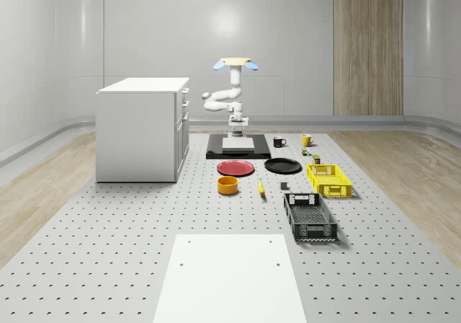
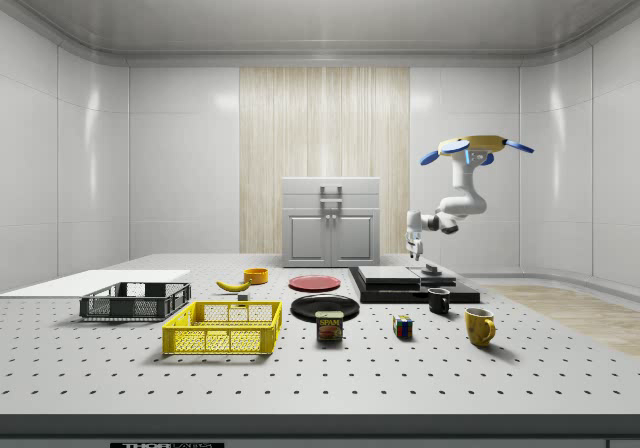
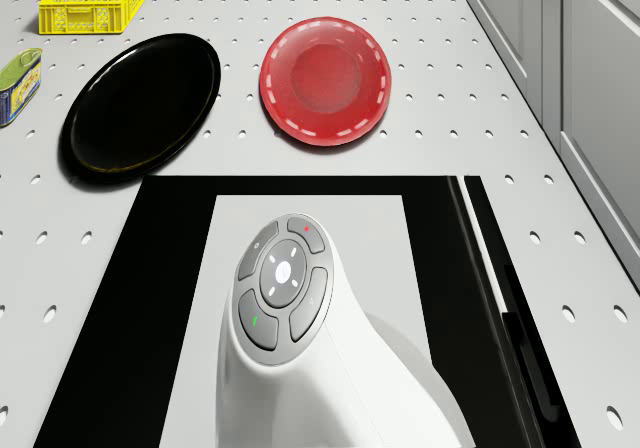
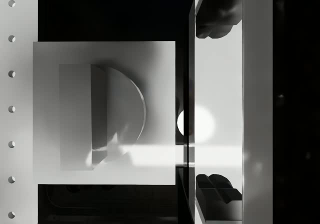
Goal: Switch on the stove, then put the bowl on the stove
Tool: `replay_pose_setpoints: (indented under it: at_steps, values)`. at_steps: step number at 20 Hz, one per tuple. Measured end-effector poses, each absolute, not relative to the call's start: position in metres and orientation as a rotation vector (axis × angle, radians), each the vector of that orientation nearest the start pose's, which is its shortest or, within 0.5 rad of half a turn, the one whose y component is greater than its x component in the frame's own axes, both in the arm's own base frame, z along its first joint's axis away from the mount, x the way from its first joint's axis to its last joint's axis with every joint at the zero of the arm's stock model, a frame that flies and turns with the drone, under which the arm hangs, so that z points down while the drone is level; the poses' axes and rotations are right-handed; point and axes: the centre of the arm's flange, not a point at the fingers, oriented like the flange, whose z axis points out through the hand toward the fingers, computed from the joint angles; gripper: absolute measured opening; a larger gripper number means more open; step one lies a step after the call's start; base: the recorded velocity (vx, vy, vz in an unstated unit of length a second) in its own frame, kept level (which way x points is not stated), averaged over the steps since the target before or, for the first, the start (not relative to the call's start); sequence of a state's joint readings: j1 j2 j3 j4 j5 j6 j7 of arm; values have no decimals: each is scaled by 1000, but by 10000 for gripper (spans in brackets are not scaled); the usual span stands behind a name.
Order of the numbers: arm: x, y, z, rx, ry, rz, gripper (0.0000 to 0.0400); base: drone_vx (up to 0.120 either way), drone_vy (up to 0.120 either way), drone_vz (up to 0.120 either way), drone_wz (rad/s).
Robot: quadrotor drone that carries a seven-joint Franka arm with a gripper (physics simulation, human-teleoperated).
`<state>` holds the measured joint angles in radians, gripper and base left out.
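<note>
Perforated grey table (image 1: 108,222) in pale-panelled room w/ wood strip. Black stove (image 1: 238,147), light centre plate; drone (image 1: 235,64) hovers over it, gripper (image 2: 413,255) just above; finger gap can't tell. Yellow bowl (image 1: 228,184) sits apart, by red plate (image 1: 235,167).

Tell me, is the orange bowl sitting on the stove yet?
No, the orange bowl rests on the table in front of the red plate, apart from the stove.

**Side view: drone over stove's right end**

Drone (image 2: 472,148) hovers above the right end of the black stove (image 2: 410,282). Arm bends down to the side view's left; gripper (image 2: 414,255) hangs just above the stove top. Bowl (image 2: 256,275) sits well apart, left, beside banana (image 2: 234,285).
</note>
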<state>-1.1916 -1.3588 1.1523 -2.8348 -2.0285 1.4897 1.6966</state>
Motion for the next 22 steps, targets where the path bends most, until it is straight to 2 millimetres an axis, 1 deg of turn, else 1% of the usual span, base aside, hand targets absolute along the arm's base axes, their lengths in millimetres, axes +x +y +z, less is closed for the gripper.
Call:
replay_pose_setpoints:
  at_steps: [2, 7, 22]
  values:
    - [307, -18, 545, 0, -2, 785, 400, 60, 0, 0, 0]
    - [307, -14, 545, 0, -2, 785, 400, 120, 0, 0, 0]
    - [307, -12, 545, 0, -2, 785, 400, 120, 0, 0, 0]
